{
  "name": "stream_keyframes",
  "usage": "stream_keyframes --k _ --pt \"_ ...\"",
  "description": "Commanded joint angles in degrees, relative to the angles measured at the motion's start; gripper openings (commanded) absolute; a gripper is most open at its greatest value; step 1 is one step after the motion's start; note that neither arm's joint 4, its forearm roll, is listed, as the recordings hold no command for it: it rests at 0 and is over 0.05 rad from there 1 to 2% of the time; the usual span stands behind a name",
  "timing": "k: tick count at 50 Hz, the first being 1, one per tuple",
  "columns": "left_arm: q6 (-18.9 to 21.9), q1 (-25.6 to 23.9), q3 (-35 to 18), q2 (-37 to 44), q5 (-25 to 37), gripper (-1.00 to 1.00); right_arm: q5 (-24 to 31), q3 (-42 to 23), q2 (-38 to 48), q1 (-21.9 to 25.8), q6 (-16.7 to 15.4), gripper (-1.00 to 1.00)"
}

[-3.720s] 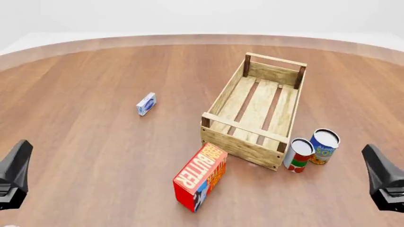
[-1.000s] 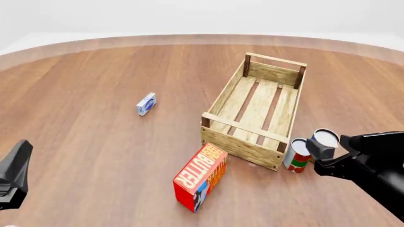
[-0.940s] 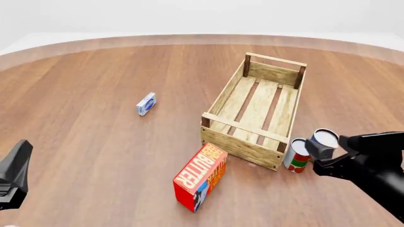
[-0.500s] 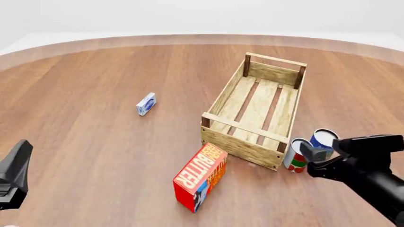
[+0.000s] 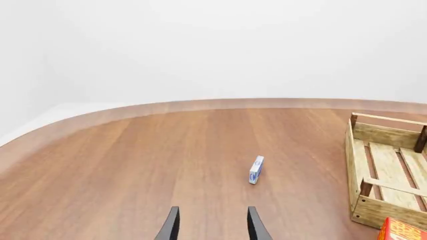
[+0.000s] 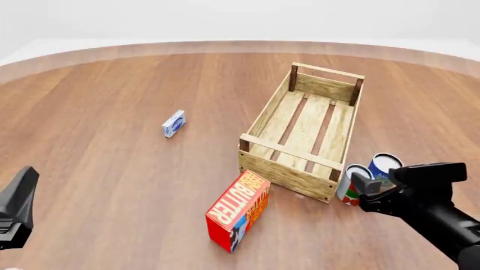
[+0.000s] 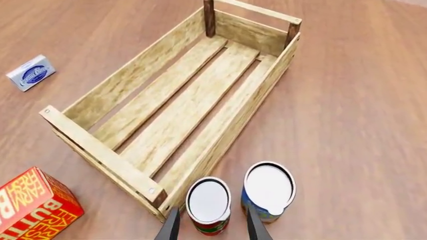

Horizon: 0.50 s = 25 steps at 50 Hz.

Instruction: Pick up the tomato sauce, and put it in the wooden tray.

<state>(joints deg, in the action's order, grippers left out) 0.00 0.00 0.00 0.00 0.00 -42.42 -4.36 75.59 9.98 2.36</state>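
Observation:
The tomato sauce [image 6: 347, 184] is a small can with a red, white and green label, standing upright by the near right corner of the wooden tray [image 6: 289, 175]. My right gripper [image 6: 367, 189] is open just above and near the can. In the right wrist view its two fingers [image 7: 172, 226] stand on either side of the can's pale top [image 7: 208, 200], with the tray [image 7: 100, 150] beyond. My left gripper [image 6: 21, 198] is open and empty at the near left; it shows open in the left wrist view [image 5: 212, 210].
A blue-and-yellow can [image 6: 385, 165] stands touching or nearly touching the tomato sauce on its right [image 7: 268, 186]. A red butter box [image 6: 238, 210] stands in front of the tray. A small blue-and-white box [image 6: 173, 123] lies on the table at the left.
My right arm has come in from the right edge, moved left and lowered over the two cans. The left arm and all objects have not moved.

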Motion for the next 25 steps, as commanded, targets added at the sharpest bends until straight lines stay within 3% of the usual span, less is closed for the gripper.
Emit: stream_keyframes --k 1,25 --pt "0.0 0.0 0.0 0.0 0.0 1.0 -1.3 -0.2 1.9 0.1 0.0 1.0" --pt "0.0 0.0 0.0 0.0 0.0 1.0 -3.6 -0.1 5.4 0.1 -0.3 1.0"
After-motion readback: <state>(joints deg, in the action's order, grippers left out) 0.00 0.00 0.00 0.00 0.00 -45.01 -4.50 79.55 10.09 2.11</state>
